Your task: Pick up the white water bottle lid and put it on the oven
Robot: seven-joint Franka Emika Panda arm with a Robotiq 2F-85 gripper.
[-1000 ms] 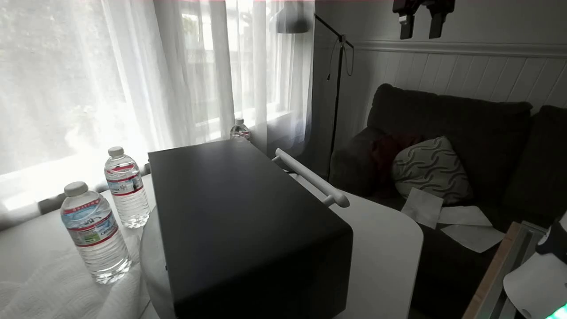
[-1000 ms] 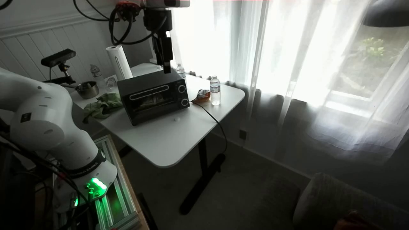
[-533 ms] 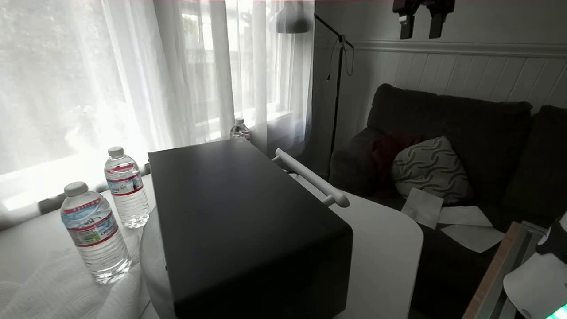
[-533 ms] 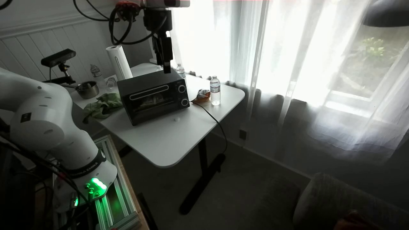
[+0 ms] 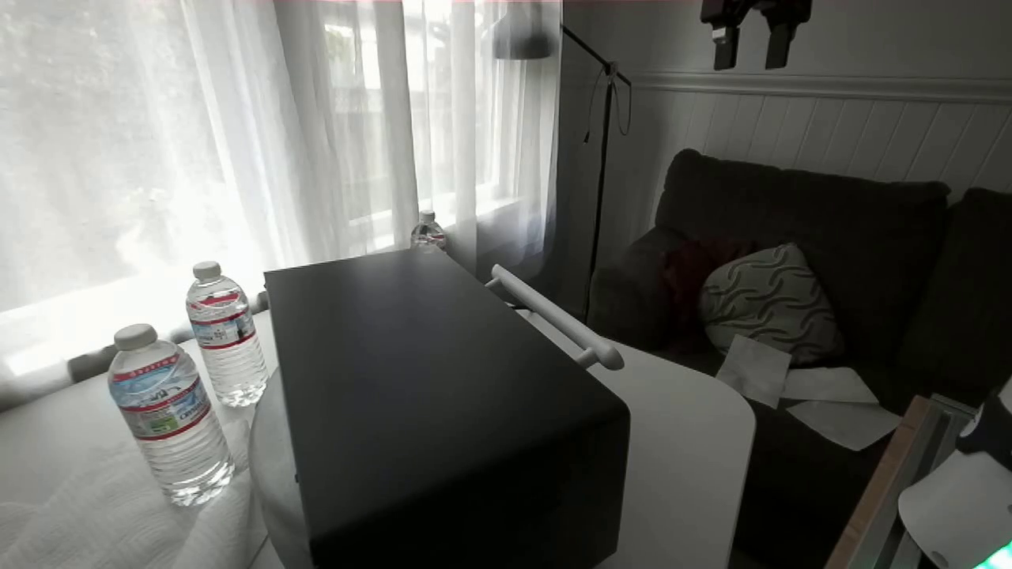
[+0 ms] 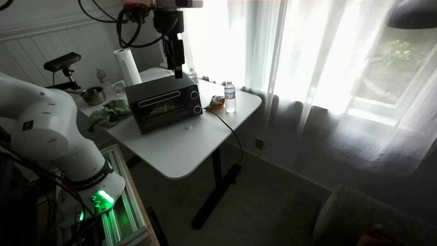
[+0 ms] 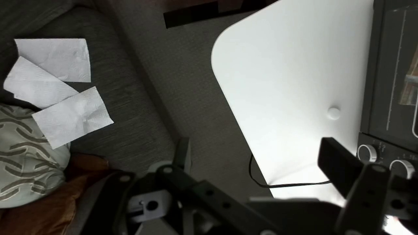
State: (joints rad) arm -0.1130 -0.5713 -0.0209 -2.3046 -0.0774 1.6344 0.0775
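Note:
The small white round lid lies on the white table in front of the oven, in an exterior view (image 6: pixel 189 127) and in the wrist view (image 7: pixel 333 113). In the exterior view over the oven's top it is hidden. The black toaster oven stands on the table, in both exterior views (image 5: pixel 427 379) (image 6: pixel 155 86), with its front at the right of the wrist view (image 7: pixel 382 75). My gripper is open and empty, high above the table, in both exterior views (image 5: pixel 752 59) (image 6: pixel 175 70). In the wrist view its fingers (image 7: pixel 256 155) are wide apart, below and left of the lid.
Water bottles (image 5: pixel 170 415) (image 6: pixel 230 97) stand behind and beside the oven. A black cord (image 6: pixel 223 120) runs off the table edge. A snack bag (image 6: pixel 215 102), green cloth (image 6: pixel 111 112), metal pot (image 6: pixel 93 96) and paper towel roll (image 6: pixel 127 66) are around the oven.

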